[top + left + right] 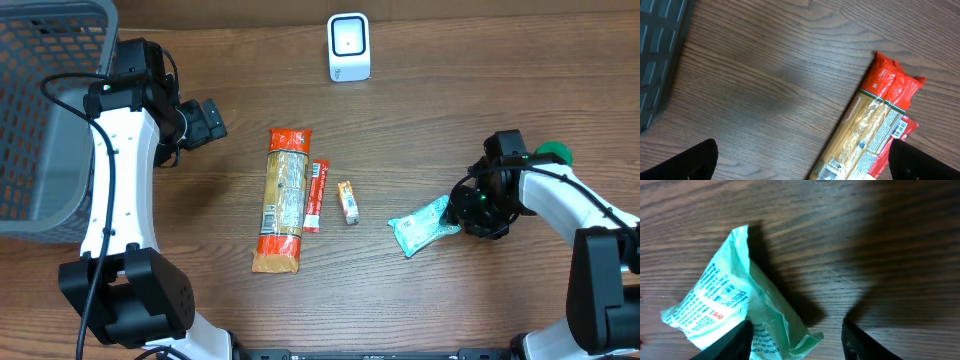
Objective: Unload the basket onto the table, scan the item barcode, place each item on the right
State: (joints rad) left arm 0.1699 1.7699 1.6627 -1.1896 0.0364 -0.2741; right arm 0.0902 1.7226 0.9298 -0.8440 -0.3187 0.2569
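A pale green printed packet [424, 224] lies on the wooden table at the right; the right wrist view shows its crumpled end [730, 310]. My right gripper [466, 212] is low at the packet's right end. Its jaws [796, 330] are open: the packet's corner lies between them, against the left finger [727, 345], and the right finger stands apart from it. The white barcode scanner [349, 47] stands at the table's far edge. My left gripper [212, 120] hovers wide open [801, 147] and empty, up and left of a long pasta packet [282, 200].
The pasta packet [875, 130] has red ends. Beside it lie a red stick packet [316, 196] and a small orange packet [348, 201]. A grey mesh basket [40, 110] fills the far left; its corner [655, 50] shows in the left wrist view.
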